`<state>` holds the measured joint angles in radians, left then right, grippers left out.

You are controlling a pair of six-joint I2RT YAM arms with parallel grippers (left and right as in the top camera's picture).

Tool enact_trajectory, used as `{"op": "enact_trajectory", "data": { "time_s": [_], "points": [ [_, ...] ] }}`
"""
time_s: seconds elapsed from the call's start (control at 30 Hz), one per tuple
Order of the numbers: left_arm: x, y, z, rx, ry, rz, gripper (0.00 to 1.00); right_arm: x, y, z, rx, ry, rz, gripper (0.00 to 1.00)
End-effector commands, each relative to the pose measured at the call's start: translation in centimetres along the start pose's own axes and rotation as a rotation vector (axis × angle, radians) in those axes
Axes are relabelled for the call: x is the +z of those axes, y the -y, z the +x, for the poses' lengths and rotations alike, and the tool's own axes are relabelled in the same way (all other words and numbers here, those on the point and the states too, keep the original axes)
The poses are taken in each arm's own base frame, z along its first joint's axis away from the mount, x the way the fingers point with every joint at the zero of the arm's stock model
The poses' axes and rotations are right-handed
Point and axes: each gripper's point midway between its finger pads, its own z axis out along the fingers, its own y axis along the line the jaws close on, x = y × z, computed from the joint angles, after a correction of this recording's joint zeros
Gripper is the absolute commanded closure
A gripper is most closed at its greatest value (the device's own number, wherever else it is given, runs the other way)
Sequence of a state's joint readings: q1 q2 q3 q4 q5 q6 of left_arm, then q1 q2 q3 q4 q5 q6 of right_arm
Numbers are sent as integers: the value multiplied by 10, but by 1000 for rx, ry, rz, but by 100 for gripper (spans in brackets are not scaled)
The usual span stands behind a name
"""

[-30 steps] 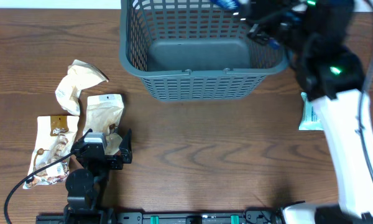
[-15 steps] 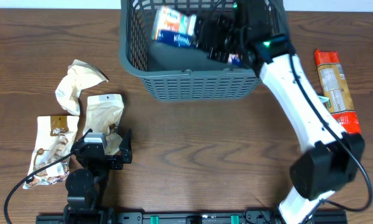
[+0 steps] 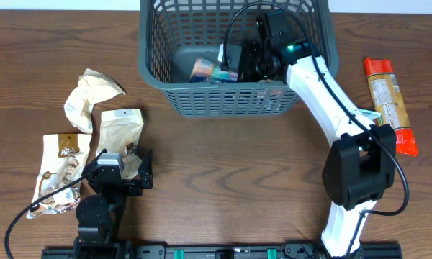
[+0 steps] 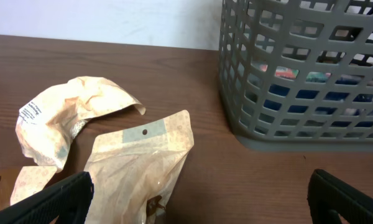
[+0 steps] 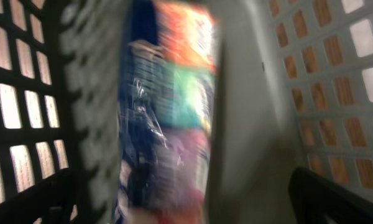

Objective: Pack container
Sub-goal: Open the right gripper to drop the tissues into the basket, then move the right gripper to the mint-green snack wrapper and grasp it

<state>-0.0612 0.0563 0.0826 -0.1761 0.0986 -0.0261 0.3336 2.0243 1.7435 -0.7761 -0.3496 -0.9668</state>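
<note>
The container (image 3: 223,101) is a large dark grey lattice basket at the table's far middle, also seen in the left wrist view (image 4: 298,112). My right gripper (image 3: 232,62) reaches down inside it and stands open. A colourful tissue packet (image 3: 204,69) lies loose on the basket floor just left of it. The right wrist view shows that packet (image 5: 168,124) blurred between the wide-apart fingers, against the lattice wall (image 5: 336,93). My left gripper (image 3: 122,170) rests open near the front left, over the lower end of a tan pouch (image 4: 143,162).
Left of the basket lie a crumpled tan packet (image 3: 90,97), a tan pouch (image 3: 121,129) and a brown-and-white pouch (image 3: 57,173). A long orange-red packet (image 3: 389,101) lies at the right edge, beside the right arm.
The right arm swung left and down into the basket with the packet, then its jaws opened and the packet dropped to the basket floor. The left arm stayed still.
</note>
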Motion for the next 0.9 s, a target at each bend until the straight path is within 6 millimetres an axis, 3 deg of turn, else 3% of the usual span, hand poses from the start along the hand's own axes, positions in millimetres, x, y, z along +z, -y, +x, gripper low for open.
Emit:
{"op": "enact_trajectory", "data": {
  "time_s": [0.0,0.1,0.2,0.33,0.47,0.57,0.63,0.7,0.87],
  "points": [
    [3,0,14,1,-35,6,1,-19,7,-16,60,46,30,1],
    [3,0,14,1,-35,6,1,-41,14,-31,109,84,68,1],
    [3,0,14,1,-35,6,1,-81,29,-52,132,136,136,1],
    [3,0,14,1,-35,7,1,-167,67,-75,210,234,302,1],
    [3,0,14,1,-35,6,1,-262,100,-68,358,331,479,1],
    [3,0,14,1,-35,6,1,-316,114,-28,524,327,588,1],
    [3,0,14,1,-35,6,1,-335,112,17,669,257,626,1],
    [3,0,14,1,-35,6,1,-339,102,59,792,172,610,1],
    [3,0,14,1,-35,6,1,-322,60,147,1069,-58,477,1]
  ]
}}
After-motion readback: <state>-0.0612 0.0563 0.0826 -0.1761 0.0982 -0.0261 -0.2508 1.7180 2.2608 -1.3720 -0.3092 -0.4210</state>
